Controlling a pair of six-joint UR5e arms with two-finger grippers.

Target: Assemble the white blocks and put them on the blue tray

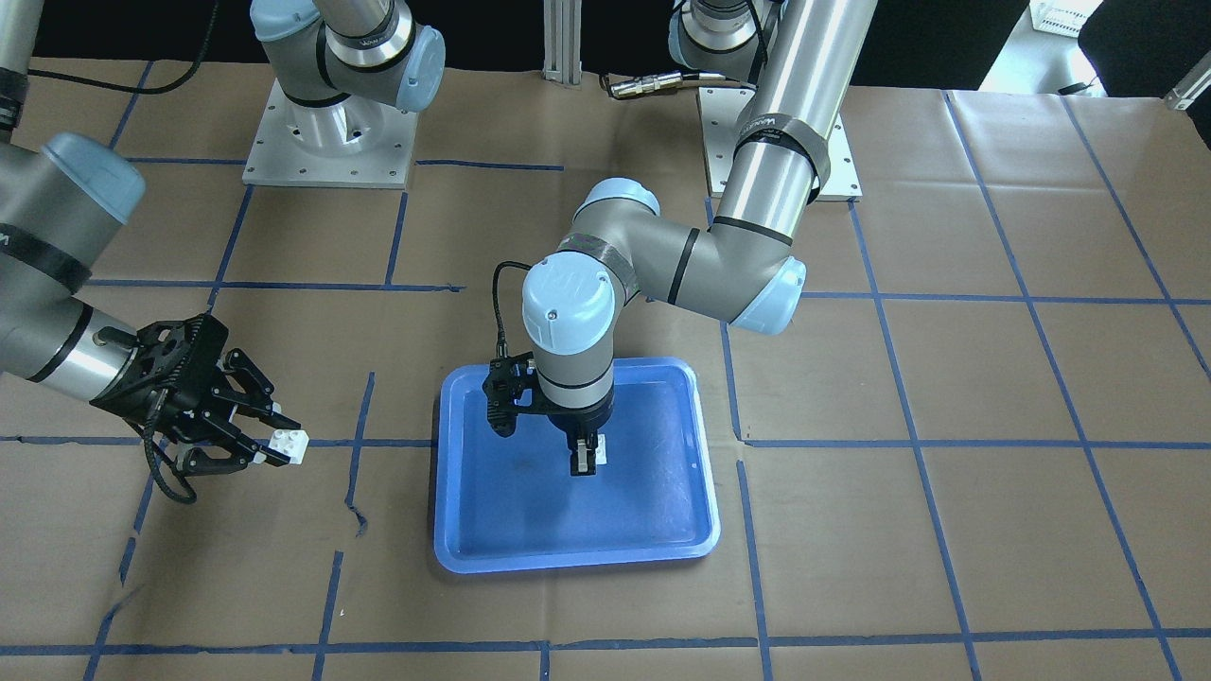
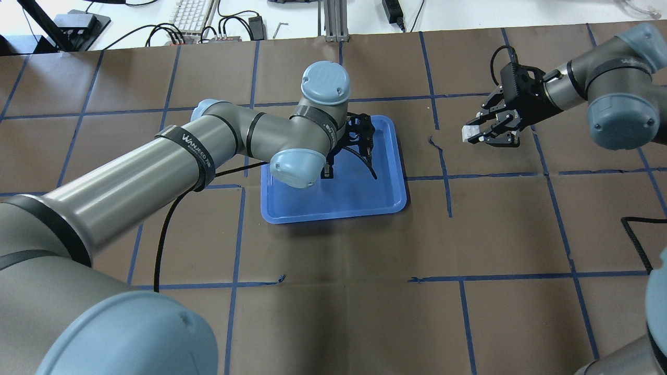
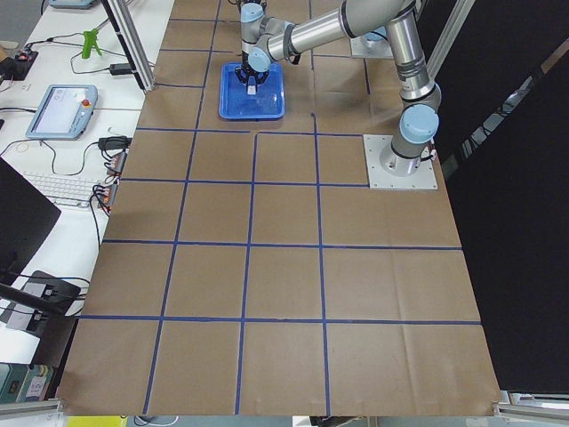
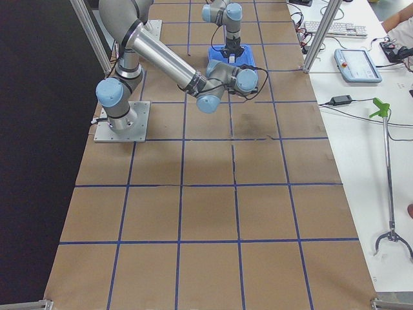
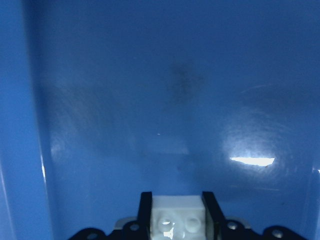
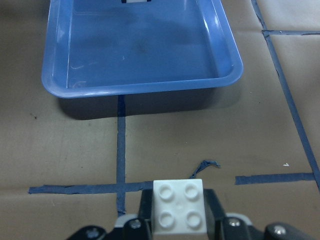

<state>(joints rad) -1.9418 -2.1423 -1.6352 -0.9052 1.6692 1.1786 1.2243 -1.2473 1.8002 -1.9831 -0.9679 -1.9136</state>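
1. Left claw [image 1: 586, 462] is clamped on first block [image 5: 177, 217], low over the tray [image 1: 492, 558] middle, likely holding a steady base for joining.
2. Right claw [image 1: 281, 443] pinches second block [image 6: 178, 206] off-tray, above table paper; blocks not joined yet.

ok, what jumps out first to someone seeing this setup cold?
The blue tray mid-table catches the eye first, with the left tool pointing straight down inside it, shut on a white block. Off to the tray's side, over the brown table cover, the right tool grips the second white block, studs facing its wrist camera.
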